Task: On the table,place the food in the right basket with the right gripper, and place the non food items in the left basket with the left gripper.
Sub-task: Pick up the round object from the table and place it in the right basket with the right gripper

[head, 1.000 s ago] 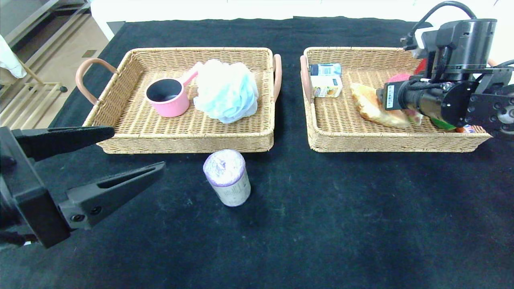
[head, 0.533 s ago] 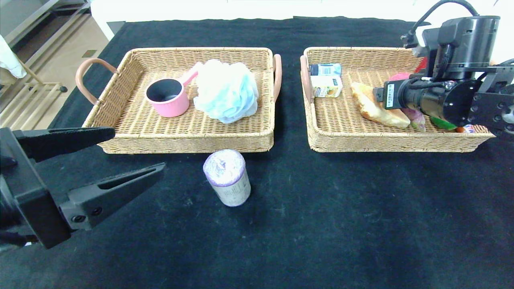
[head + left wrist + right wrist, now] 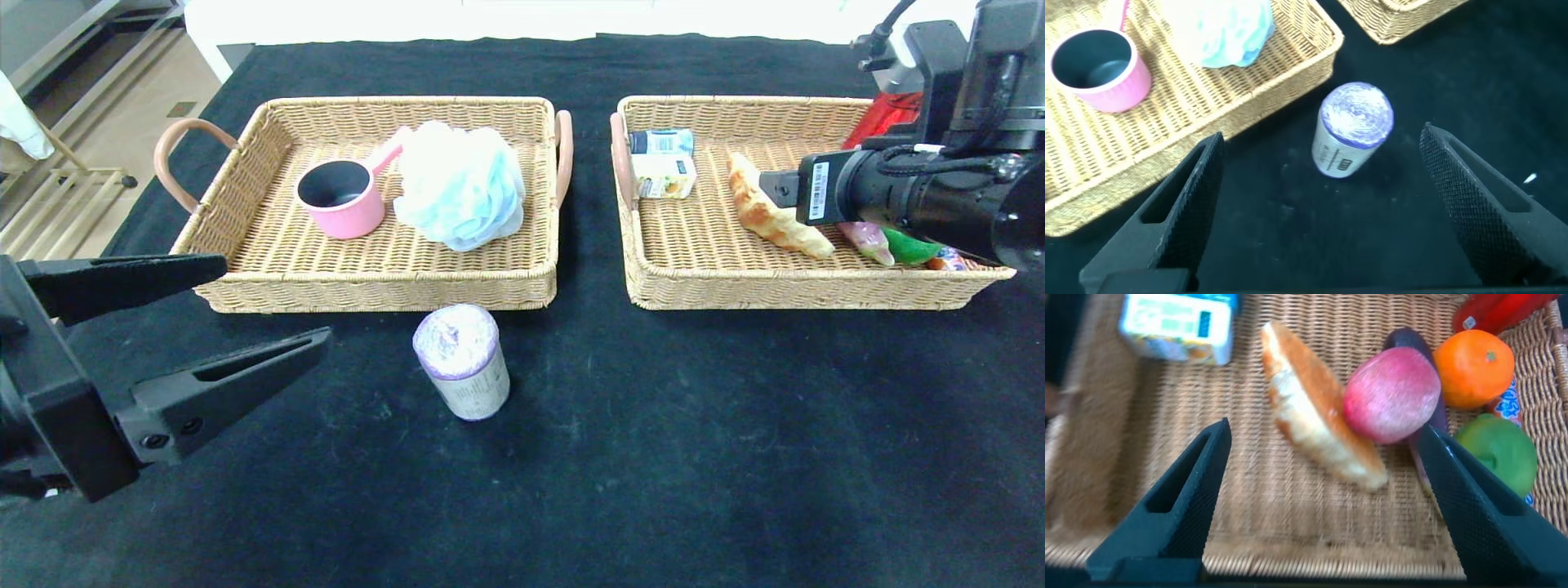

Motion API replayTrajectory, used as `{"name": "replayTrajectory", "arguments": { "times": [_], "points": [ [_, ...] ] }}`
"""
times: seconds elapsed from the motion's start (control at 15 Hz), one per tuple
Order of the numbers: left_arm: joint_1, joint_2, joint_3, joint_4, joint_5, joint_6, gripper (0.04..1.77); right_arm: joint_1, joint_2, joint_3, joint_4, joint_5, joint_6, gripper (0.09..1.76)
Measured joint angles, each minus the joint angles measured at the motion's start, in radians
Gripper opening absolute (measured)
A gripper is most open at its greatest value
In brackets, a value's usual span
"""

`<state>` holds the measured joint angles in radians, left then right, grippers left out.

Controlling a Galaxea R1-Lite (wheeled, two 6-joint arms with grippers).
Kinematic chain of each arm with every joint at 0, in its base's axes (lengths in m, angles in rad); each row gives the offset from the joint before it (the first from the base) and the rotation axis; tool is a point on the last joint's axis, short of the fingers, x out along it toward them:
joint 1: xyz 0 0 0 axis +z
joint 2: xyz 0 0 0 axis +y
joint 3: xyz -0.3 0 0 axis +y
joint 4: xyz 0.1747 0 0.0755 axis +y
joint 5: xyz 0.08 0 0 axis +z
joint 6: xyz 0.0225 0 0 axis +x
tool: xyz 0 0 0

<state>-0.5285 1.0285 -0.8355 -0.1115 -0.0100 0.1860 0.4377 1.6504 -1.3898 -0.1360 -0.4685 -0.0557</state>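
Since a second ago the right tool (image 3: 1323,490) has drawn up and back from the right basket (image 3: 808,290), uncovering more of the croissant (image 3: 775,216), which now lies clear of the arm. Its two black fingers stand wide apart with nothing between them, as the right wrist view shows, hanging above the basket's floor.

Directly under that tool the croissant lies slantwise on the wicker. The peach (image 3: 1392,394) rests against the croissant's side, and the eggplant (image 3: 1413,339) shows as a dark tip behind the peach with more of it running beneath. An orange (image 3: 1472,367) sits just beside the peach, a green fruit (image 3: 1498,453) near the orange, and a red can (image 3: 1498,306) beyond them at the basket's corner. A small carton (image 3: 1176,327) lies at the basket's other end, near the handle.

Over at the left side, the left tool (image 3: 188,327) hovers above the black counter (image 3: 653,449), fingers spread wide and holding nothing. The grey-labelled roll (image 3: 463,361) stands upright on the counter just in front of the left basket (image 3: 375,290), and from the left wrist view it sits between the spread fingers but beyond their tips. Inside the left basket the pink pan (image 3: 341,196) and the blue bath puff (image 3: 461,186) lie side by side, touching.
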Motion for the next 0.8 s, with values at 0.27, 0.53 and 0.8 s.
{"name": "replayTrajectory", "arguments": {
  "times": [0.27, 0.53, 0.8],
  "points": [
    [-0.001, 0.004, 0.003, 0.0, 0.023, 0.009, 1.72, 0.109, -0.119, 0.139, 0.028, -0.001, 0.006, 1.68],
    [-0.003, 0.007, 0.02, 0.0, 0.016, 0.014, 1.72, 0.177, -0.188, 0.252, 0.01, 0.062, 0.029, 1.69],
    [-0.003, 0.01, 0.047, -0.011, -0.049, 0.004, 1.72, 0.176, -0.263, 0.371, 0.01, 0.255, 0.038, 1.7]
  ]
}}
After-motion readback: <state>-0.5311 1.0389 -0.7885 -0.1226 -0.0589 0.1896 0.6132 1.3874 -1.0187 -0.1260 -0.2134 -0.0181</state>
